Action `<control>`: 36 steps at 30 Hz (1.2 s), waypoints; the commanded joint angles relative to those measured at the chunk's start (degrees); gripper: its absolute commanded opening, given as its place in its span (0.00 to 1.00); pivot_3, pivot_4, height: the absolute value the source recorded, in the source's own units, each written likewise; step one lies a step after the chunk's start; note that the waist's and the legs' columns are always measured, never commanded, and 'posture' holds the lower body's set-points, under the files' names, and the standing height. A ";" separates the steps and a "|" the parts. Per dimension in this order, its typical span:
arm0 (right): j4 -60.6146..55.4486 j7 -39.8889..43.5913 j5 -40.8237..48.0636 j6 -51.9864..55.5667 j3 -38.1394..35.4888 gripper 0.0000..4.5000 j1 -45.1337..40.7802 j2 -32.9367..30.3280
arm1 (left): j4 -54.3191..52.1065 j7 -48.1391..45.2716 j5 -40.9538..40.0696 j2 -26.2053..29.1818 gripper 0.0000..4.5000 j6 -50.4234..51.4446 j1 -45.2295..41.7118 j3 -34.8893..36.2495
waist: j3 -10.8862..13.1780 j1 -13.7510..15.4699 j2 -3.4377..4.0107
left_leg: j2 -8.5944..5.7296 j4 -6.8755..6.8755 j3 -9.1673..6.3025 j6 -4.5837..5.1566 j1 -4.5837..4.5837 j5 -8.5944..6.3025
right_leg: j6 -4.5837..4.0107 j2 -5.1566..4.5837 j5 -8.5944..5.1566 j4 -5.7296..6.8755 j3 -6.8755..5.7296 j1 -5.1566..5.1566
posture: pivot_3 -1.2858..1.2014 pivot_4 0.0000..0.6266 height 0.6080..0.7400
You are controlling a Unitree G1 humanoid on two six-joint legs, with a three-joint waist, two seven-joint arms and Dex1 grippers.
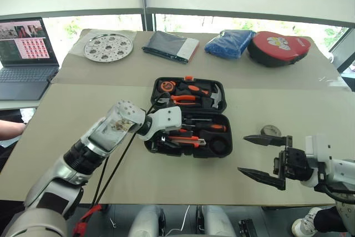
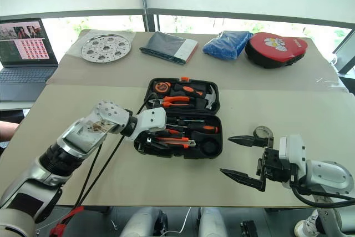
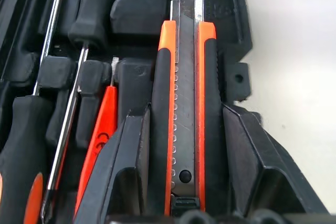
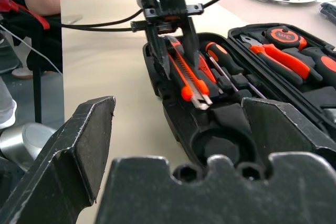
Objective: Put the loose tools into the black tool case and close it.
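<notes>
Left end effector pinches the utility knife lengthwise over, seemingly in, the tool case's front slot; right end effector is spread.

Silver-white arms, black 2-fingered tool, black cables.

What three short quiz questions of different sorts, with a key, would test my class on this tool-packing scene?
1. True or false: the black tool case is shut.
2. Which tool does the left pincer grip? A hammer, B utility knife, C pliers.
3. Fill in: the small tape roll lies on the ____, beside the open right pincer.

Key: 1 false, its lid lies open. 2 B, held over the case's near half. 3 table.
</notes>
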 commanded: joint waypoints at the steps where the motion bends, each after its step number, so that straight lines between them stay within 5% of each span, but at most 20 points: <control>1: -2.41 -0.84 -0.07 -0.09 -0.88 1.00 0.53 0.42 | -0.39 -1.37 1.79 1.13 0.34 -0.18 -1.16 -1.02 | 0.00 -0.01 0.00 | -0.01 0.00 0.00 0.01 0.01 -0.01 | 0.01 -0.01 0.00 0.00 0.00 0.01 | 0.52 0.24 1.00; 11: -1.93 -1.42 -1.56 -0.71 0.08 1.00 0.64 1.69 | -0.97 -0.38 -1.24 -1.94 0.34 3.42 0.86 0.93 | 0.00 0.05 0.00 | 0.00 0.05 -0.01 0.05 0.01 -0.03 | 0.03 -0.03 -0.01 0.01 0.01 0.04 | 0.52 0.24 1.00; 20: -1.26 -1.22 -1.65 -0.59 0.12 1.00 0.08 2.73 | -0.22 -0.55 0.41 0.71 0.34 -0.36 1.49 2.13 | 0.00 -0.08 0.00 | 0.01 0.05 -0.02 0.05 0.03 -0.03 | 0.03 -0.03 0.00 0.02 0.01 0.04 | 0.52 0.24 1.00; 22: -0.83 -1.21 -1.73 -0.65 0.22 1.00 -0.19 2.90 | -1.24 -0.39 -1.92 -0.36 0.56 0.00 1.96 4.08 | 0.00 -0.12 0.00 | 0.01 0.05 -0.02 0.05 0.04 -0.03 | 0.03 -0.03 0.00 0.03 0.01 0.04 | 0.52 0.24 1.00; 28: 0.18 -1.29 -2.06 -0.75 0.33 1.00 -1.01 3.50 | -2.05 -0.46 -2.96 -0.86 0.98 -0.18 3.07 5.38 | 0.00 0.00 0.01 | 0.00 0.07 -0.02 0.06 0.02 -0.04 | 0.03 -0.06 0.00 0.03 0.01 0.04 | 0.52 0.24 1.00; 36: 0.00 -1.98 -1.74 -0.55 0.77 1.00 -1.01 4.51 | 3.80 -1.71 -8.76 -3.02 0.98 -10.22 3.68 14.77 | 0.00 -0.09 0.01 | 0.02 0.07 -0.03 0.06 0.03 -0.03 | 0.03 -0.06 0.00 0.03 0.00 0.04 | 0.52 0.24 1.00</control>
